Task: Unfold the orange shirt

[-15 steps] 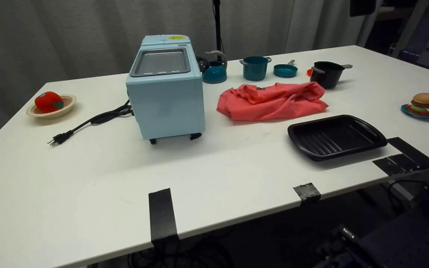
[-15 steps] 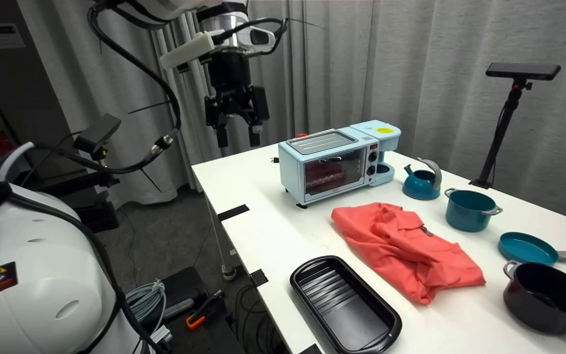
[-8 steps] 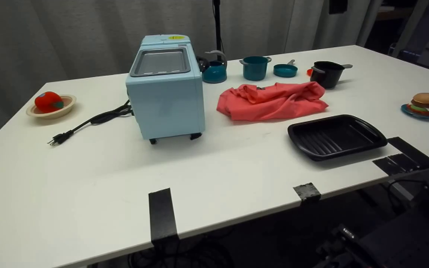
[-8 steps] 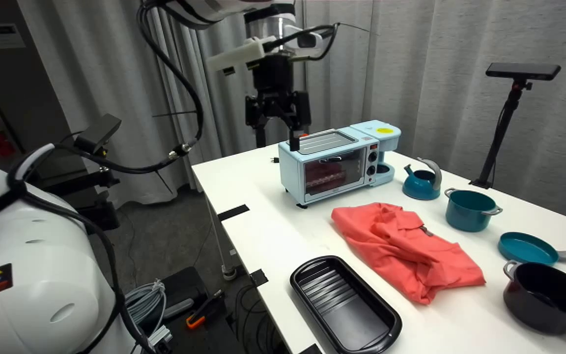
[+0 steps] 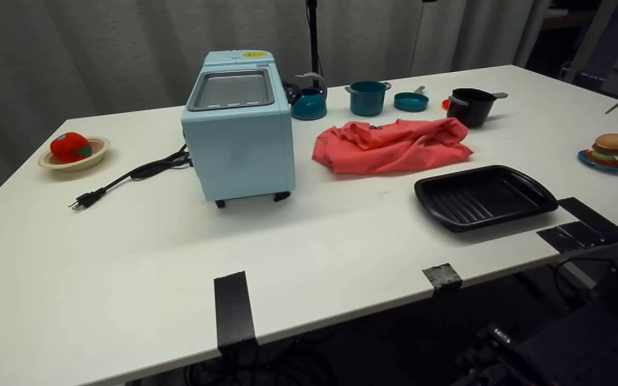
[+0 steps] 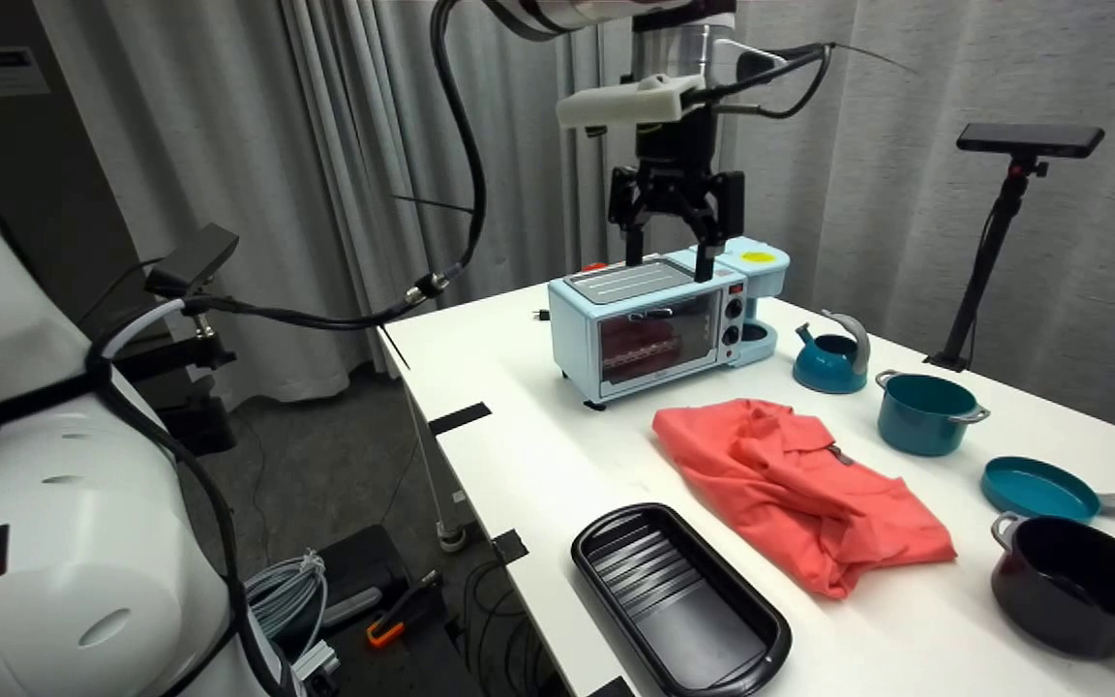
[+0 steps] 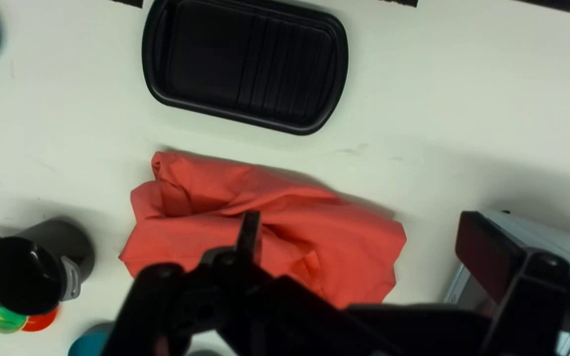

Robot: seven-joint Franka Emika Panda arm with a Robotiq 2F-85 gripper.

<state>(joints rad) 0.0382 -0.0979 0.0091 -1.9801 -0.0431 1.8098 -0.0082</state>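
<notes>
Fingers (image 6: pixel 705 262) have moved inward over the tabletop (image 6: pixel 538 455) and hang wide apart, empty, clear of the orange shirt (image 6: pixel 795 489), which lies bunched between the black pan (image 6: pixel 683 610) near the taped edge and the teal pot (image 6: pixel 918 429) toward the far edge, its unfolding seemingly all left to do.

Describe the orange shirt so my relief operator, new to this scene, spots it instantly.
On the white table, find the light-blue toaster oven. The orange shirt lies crumpled between it and the black pot. Wrinkled coral-red cloth sets the shirt apart from its stiff-looking neighbours, including the ridged black tray.
</notes>
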